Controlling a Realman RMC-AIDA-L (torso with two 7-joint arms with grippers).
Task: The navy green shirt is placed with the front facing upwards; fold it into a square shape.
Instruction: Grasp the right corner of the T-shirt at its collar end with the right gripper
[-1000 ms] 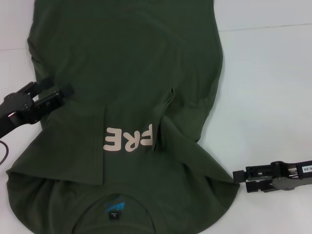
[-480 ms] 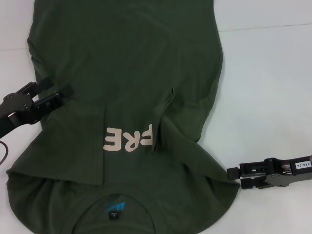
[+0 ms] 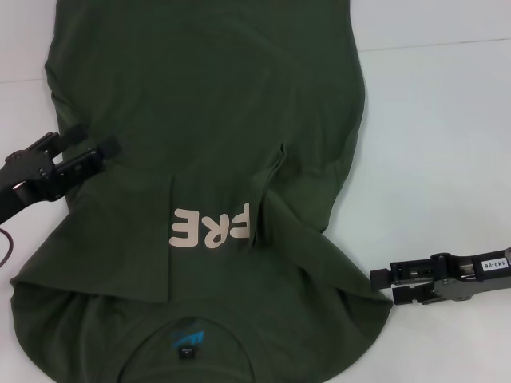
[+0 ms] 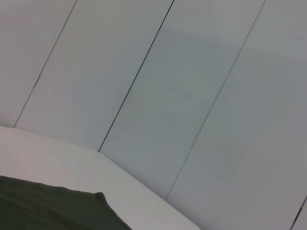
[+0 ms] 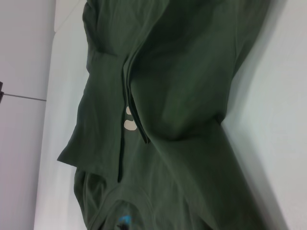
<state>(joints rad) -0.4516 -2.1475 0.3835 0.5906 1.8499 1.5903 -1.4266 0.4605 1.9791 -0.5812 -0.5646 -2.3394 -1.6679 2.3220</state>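
Shirt [image 3: 207, 159], soft and limp, lies on the white table [image 3: 447, 144], both sides already folded inward. Left gripper [image 3: 94, 142], jaws wide open, rests at its left edge; right gripper [image 3: 382, 285], jaws also wide open, touches the shoulder corner.

Evenly and softly lit from above, with no glare on the white table [image 3: 447, 120]. Only faint, soft-edged shadows beside the shirt [image 3: 207, 104] along its right edge. Head view fairly crisp; both wrist views soft, slightly hazy, tilted.
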